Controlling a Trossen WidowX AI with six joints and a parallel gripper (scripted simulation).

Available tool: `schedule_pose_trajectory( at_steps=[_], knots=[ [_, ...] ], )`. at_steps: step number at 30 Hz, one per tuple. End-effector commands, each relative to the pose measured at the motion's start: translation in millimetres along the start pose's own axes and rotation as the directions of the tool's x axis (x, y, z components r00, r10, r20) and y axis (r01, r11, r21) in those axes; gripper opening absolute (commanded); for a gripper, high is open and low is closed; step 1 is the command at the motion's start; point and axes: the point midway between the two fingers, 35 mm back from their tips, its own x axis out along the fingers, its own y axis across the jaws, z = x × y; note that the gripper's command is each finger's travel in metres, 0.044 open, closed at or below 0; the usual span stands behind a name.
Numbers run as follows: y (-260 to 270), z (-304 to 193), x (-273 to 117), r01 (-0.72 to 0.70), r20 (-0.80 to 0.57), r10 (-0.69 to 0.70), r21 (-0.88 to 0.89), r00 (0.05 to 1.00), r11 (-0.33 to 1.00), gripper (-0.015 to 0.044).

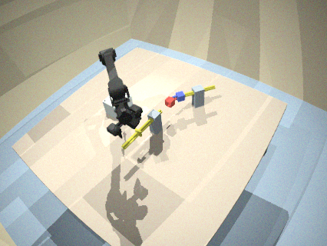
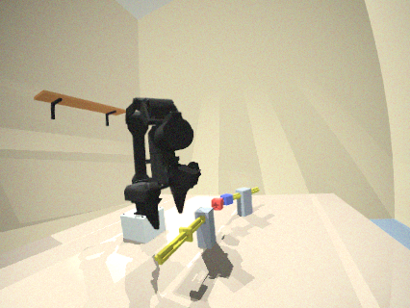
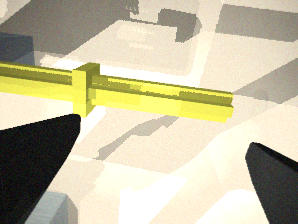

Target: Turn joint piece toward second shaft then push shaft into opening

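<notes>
The red joint piece hangs on its hinge at the blue piece on the first yellow shaft. Its cross-shaped opening faces roughly towards the second block; exact alignment is unclear. The second yellow shaft runs through that block, its inner end apart from the red piece. Its collar stands clear of the block. My gripper is open and empty, beside the shaft's outer half.
The first block holds the first shaft at the far side. The white arm base stands behind the gripper. A wooden shelf is on the wall in the exterior view.
</notes>
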Motion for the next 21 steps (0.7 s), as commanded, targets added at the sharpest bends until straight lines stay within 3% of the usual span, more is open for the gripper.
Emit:
schedule_pose_trajectory(
  at_steps=[1, 11, 21],
  knots=[
    [-3, 0, -1, 0.008, -0.003, -0.008, -0.026, 1.000, 1.000, 0.0440],
    [-4, 1, 12, 0.008, -0.001, -0.008, 0.267, 1.000, 0.964, 0.0440],
    [-5, 1, 28, 0.006, 0.000, -0.007, 0.578, 1.000, 0.816, 0.0440]
  ],
)
